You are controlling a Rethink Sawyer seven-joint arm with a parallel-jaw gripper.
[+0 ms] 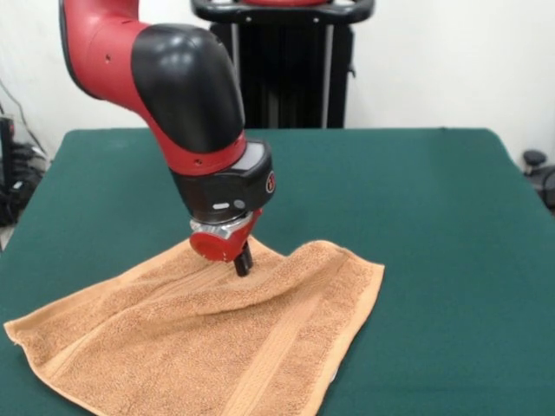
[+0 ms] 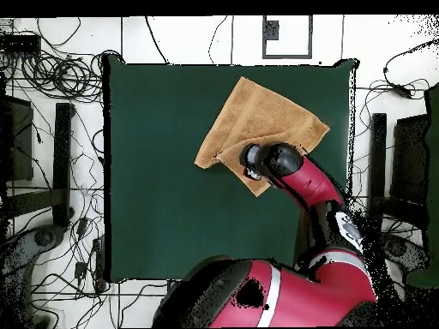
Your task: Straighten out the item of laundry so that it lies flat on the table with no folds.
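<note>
Orange-tan towel [image 1: 217,347] lies rumpled at lower left of front view on the green table [image 1: 434,199]. Gripper [image 1: 243,262] tips sit on a ridge near its far edge; can't tell whether they're spread or pinching. Best to drag outward slowly, low, away from the bulk.

Illumination is even and diffuse in both views, consistent with overhead room lighting. In the front view, the desk [image 1: 416,191] renders as a uniform dark green with no hot spots. The arm's black shell [image 1: 186,82] carries a broad, soft highlight along its upper surface; the red housing shows a mild sheen. The towel [image 1: 208,347] casts only a thin, soft-edged shadow along its lower right border, and a small shadow sits beneath the gripper [image 1: 243,260]. Terry texture is resolved but slightly soft. The white wall behind is bright without clipping. In the overhead view, the floor [image 2: 51,171] appears bright, the desk surface flat and matte, and fine detail is coarse.
</note>
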